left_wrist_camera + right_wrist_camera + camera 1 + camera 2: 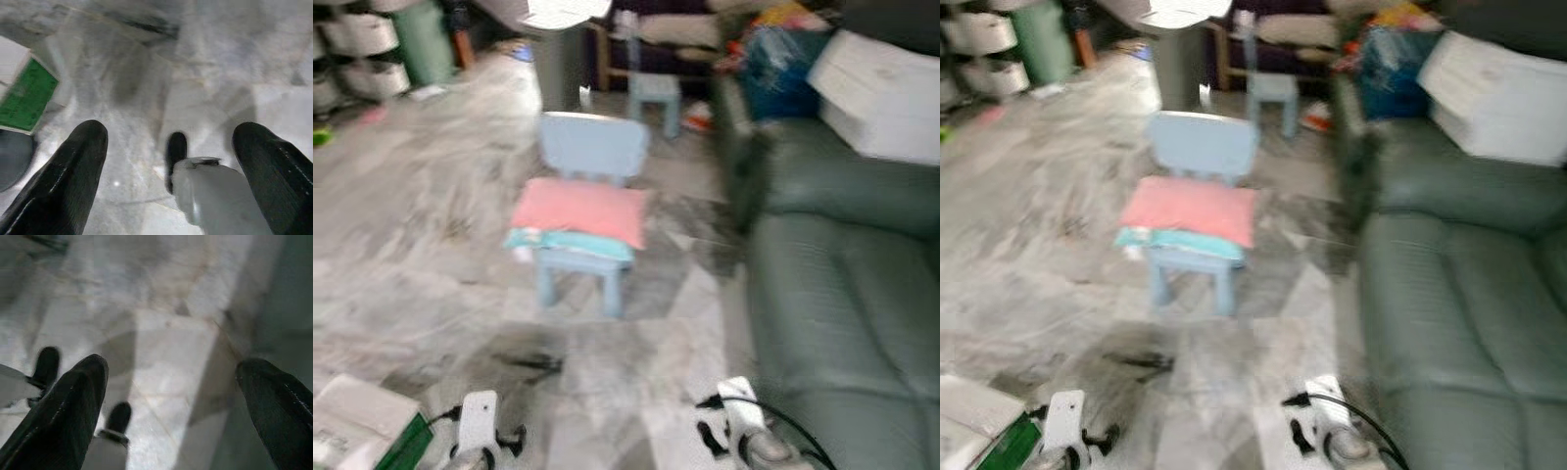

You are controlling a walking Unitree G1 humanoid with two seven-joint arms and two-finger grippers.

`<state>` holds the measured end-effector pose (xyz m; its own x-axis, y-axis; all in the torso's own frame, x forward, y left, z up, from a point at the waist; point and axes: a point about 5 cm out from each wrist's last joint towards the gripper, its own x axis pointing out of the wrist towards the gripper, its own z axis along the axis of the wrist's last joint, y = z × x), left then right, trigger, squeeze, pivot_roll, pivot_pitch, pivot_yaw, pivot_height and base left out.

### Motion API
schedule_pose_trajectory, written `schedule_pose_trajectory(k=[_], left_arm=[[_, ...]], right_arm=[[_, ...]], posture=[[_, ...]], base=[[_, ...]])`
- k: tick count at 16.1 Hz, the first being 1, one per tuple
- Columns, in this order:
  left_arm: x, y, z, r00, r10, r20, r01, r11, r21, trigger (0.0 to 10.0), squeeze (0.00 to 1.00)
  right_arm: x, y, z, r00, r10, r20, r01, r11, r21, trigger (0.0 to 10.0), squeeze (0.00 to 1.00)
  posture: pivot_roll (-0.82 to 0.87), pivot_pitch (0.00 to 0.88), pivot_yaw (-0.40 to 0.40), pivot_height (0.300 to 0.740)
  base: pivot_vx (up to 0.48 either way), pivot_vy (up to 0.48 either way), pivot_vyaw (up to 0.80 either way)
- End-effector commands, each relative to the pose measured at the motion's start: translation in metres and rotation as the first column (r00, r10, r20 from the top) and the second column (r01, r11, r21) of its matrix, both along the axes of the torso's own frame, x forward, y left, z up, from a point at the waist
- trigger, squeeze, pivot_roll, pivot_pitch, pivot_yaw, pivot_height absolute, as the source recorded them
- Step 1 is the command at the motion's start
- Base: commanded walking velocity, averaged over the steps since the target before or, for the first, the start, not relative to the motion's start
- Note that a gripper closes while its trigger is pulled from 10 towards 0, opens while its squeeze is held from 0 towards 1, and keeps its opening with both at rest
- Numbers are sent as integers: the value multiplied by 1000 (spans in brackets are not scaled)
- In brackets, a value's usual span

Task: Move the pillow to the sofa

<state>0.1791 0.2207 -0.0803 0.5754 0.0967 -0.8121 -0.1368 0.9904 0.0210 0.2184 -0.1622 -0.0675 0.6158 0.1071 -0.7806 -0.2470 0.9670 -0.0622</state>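
Left eye view, blurred: pink pillow (580, 211) lying on small blue chair (585, 211), mid-floor, just left of green sofa (847, 323). White box (879, 95) on sofa's far end; second blue chair (653, 90) behind. Left gripper (171, 161) and right gripper (171, 396) spread wide, empty, over marble floor (421, 245).

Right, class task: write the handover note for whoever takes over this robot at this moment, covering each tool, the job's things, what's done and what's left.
Left tool: open, holding nothing, low over the floor.
Right tool: open, holding nothing, low over the floor beside the sofa.
Pink pillow: lying on the seat of the small blue chair, ahead of the robot.
Green sofa: on the robot's right.
Done: nothing yet; pillow untouched.
Left: approach the chair, grasp the pillow, place it on the sofa.
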Motion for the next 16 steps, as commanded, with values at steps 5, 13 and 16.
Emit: schedule_pose_trajectory(k=[5,13,16], left_arm=[[8,-4,3,1000,-15,17,15,1000,4,10000,0],[9,-1,4,1000,-9,18,9,1000,5,10000,0],[9,1,5,1000,-11,18,10,1000,6,10000,0]], right_arm=[[-3,-3,-2,1000,-12,-5,12,1000,-4,10000,0],[-2,0,-1,1000,-14,1,14,1000,2,10000,0],[-1,-3,0,1000,-16,5,16,1000,-1,10000,0]], posture=[[-95,30,-49,740],[-95,31,-46,740],[-97,30,-46,740]], base=[[316,360,0],[342,337,0],[342,336,0]])
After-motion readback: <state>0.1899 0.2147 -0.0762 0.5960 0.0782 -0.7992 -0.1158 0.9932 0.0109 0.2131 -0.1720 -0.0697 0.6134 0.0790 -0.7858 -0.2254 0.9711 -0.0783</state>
